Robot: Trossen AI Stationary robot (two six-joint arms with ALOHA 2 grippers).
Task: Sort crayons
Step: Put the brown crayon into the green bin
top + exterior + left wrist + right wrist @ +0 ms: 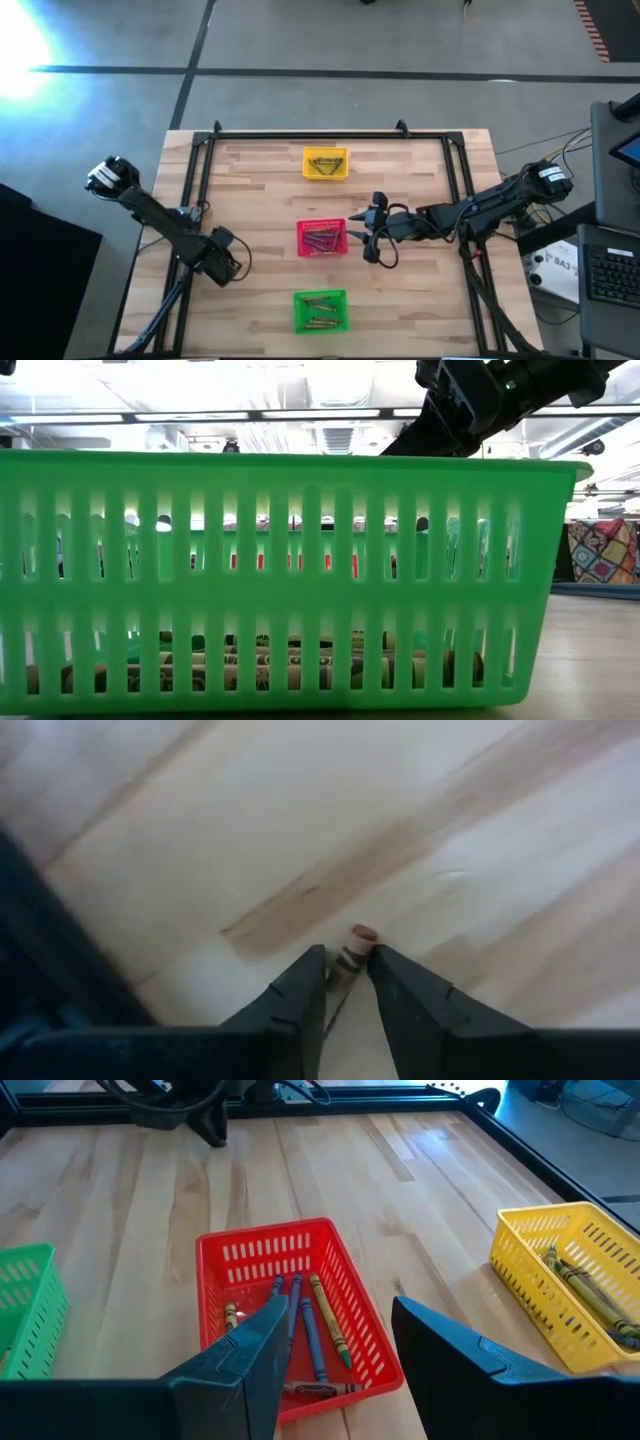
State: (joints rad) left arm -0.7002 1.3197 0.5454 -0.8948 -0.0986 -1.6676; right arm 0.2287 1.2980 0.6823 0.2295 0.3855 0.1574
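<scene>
A reddish-brown crayon [350, 958] is seen between the two fingers of the left claw [347, 982], low over the wooden table [260, 200]. The fingers are narrow, close beside the crayon. The right claw [364, 238] is held wide and empty just beside the red basket [322, 238], where more crayons [305, 1330] are lying.

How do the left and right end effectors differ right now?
The left end effector is low over bare table wood near the left edge, fingers flanking a crayon. The right end effector hangs open and empty beside the red basket. Left fingers stand narrow, right ones wide. Both are dark two-finger grippers.
</scene>
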